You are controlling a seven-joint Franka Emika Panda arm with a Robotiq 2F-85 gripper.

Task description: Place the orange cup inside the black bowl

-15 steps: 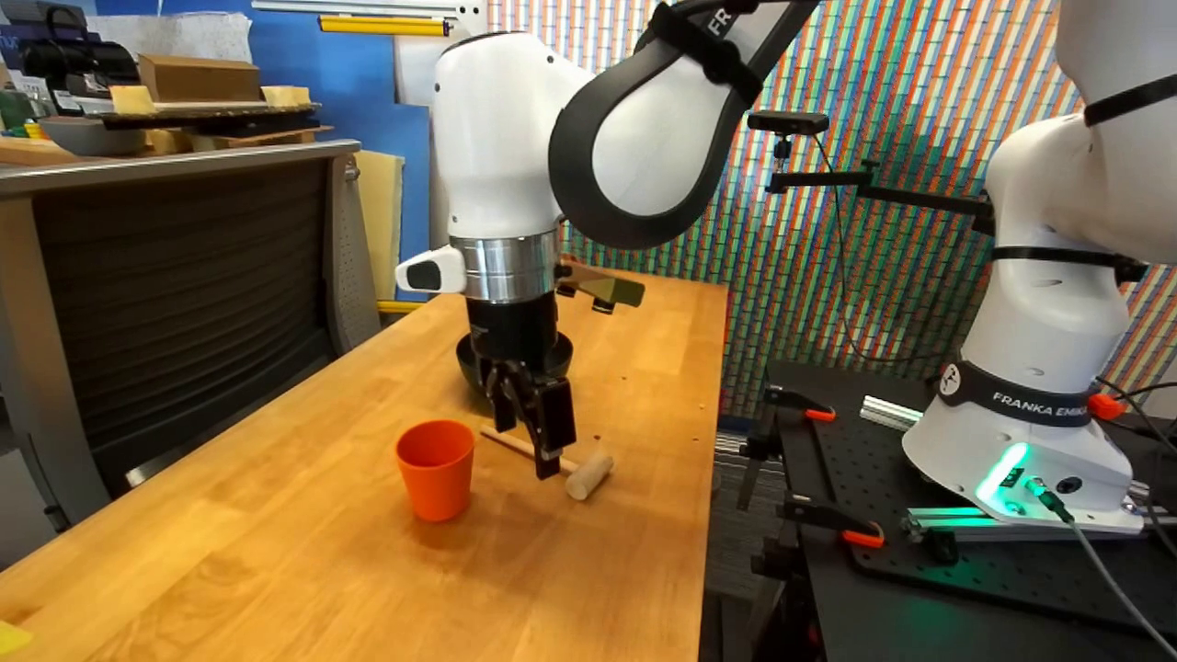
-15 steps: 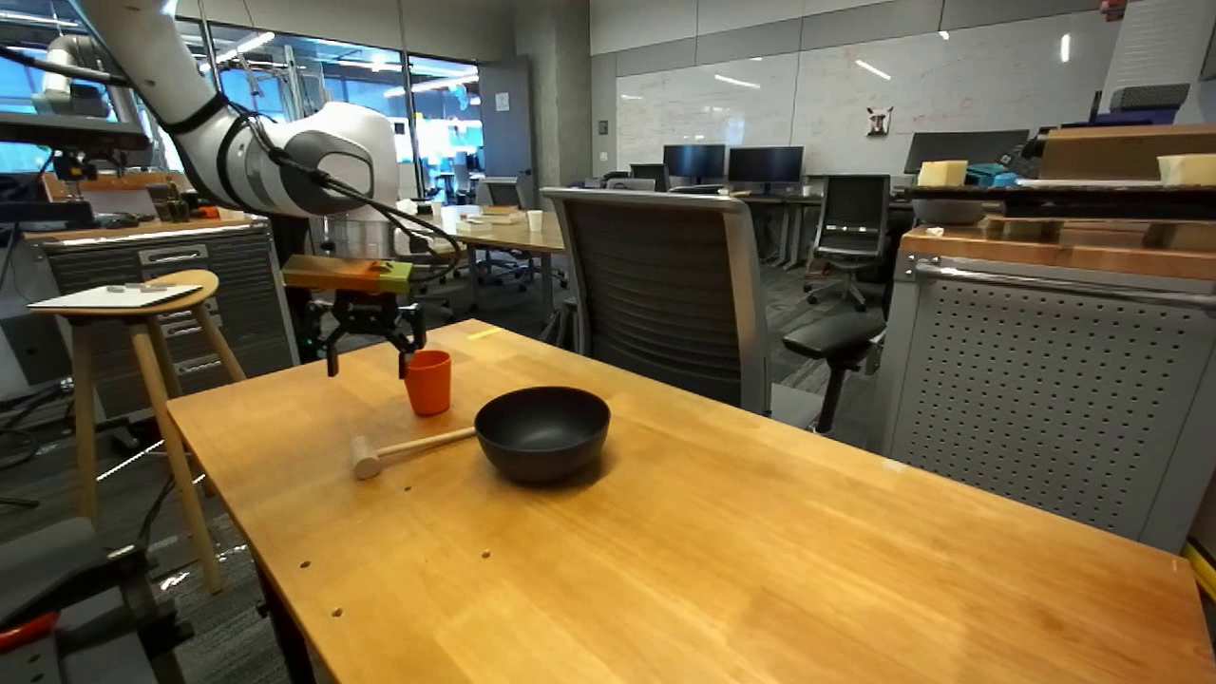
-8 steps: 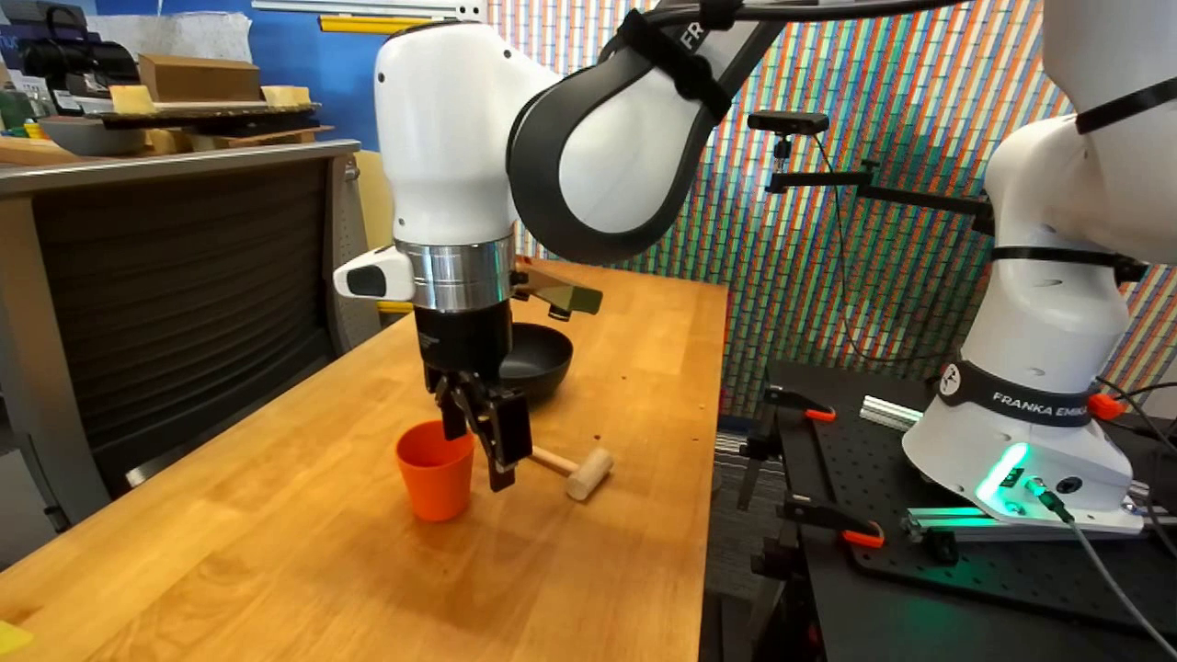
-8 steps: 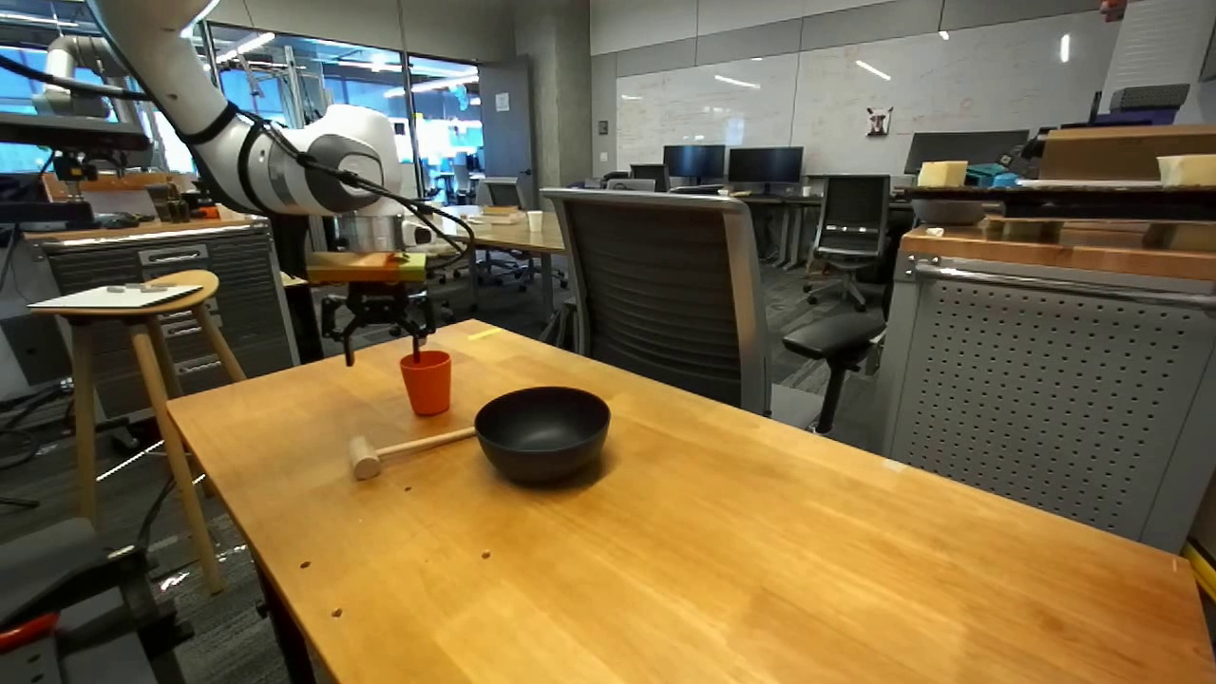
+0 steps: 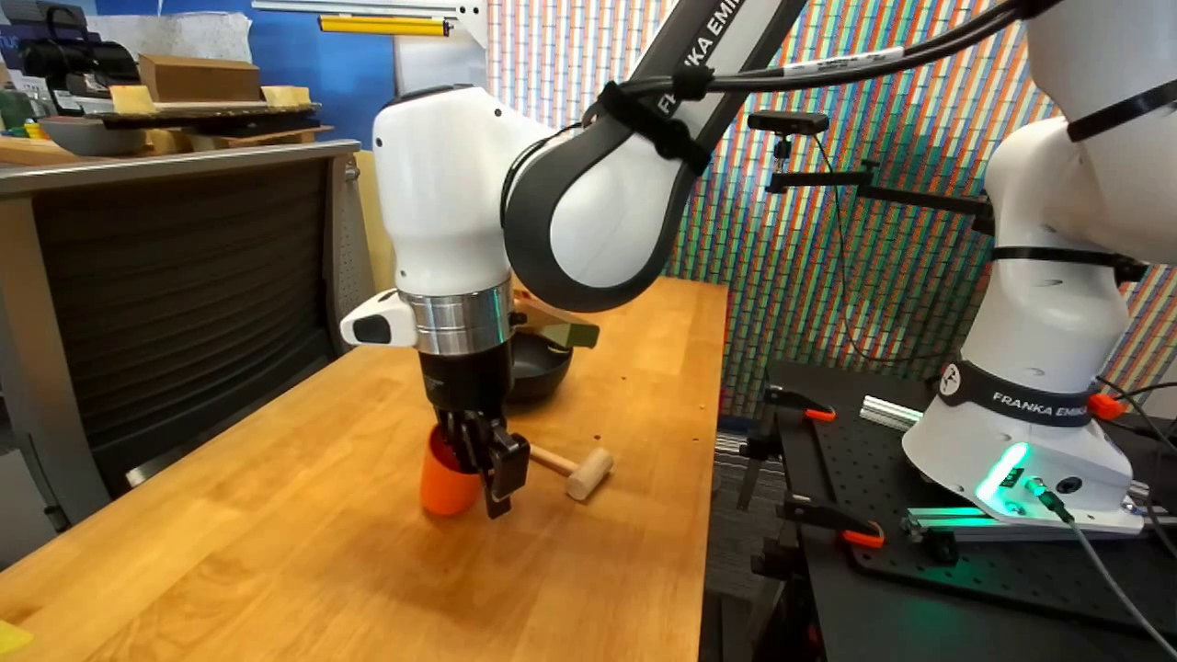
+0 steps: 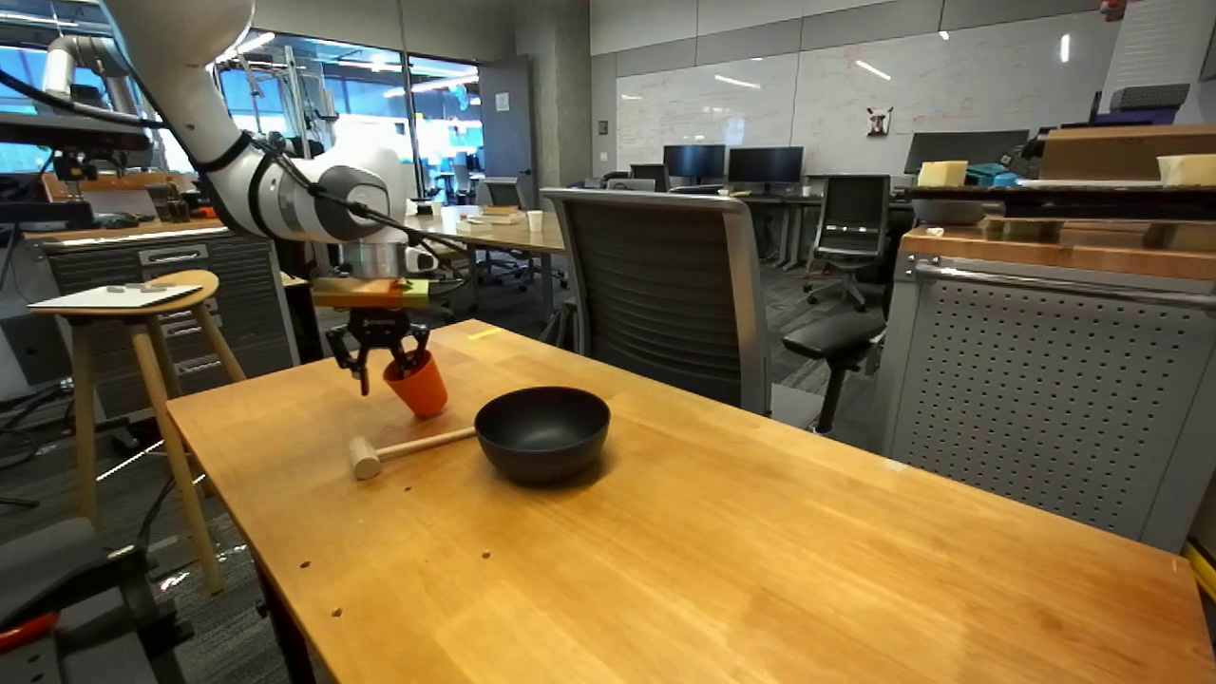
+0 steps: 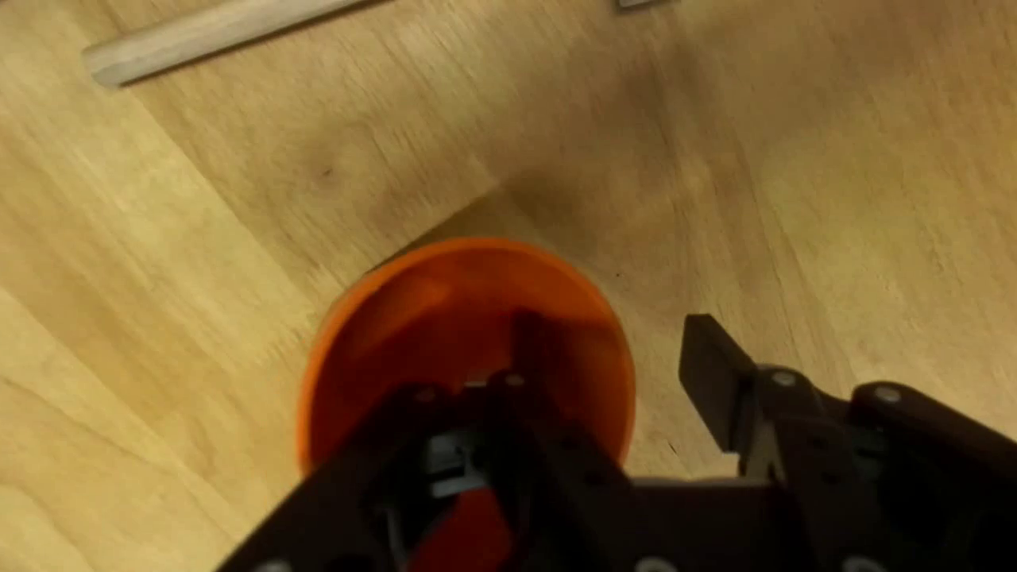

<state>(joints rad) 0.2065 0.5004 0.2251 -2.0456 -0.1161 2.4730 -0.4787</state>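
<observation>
The orange cup [image 5: 443,487] is tilted on the table, its rim leaning toward the outer finger of my gripper in an exterior view [image 6: 425,391]. One finger of my gripper [image 6: 387,380] reaches down inside the cup; the other hangs outside its wall. In the wrist view a strip of table shows between the cup's rim [image 7: 477,248] and the outer finger [image 7: 715,381], so the jaws are partly closed but apart. The inner fingertip is dark and hard to make out. The black bowl [image 6: 541,456] stands upright beyond the cup, partly behind the arm in an exterior view [image 5: 542,372].
A wooden mallet [image 6: 418,446] lies between cup and bowl, its head [image 5: 590,473] near the gripper and its handle end by the bowl. The wooden table [image 6: 760,570] carries them all. An office chair [image 6: 665,294] stands along the table's far edge.
My gripper has shifted over the cup and come down, with one finger now inside it. The jaws have drawn closer together. From upright, the cup has tipped and slid slightly toward the outer finger.
</observation>
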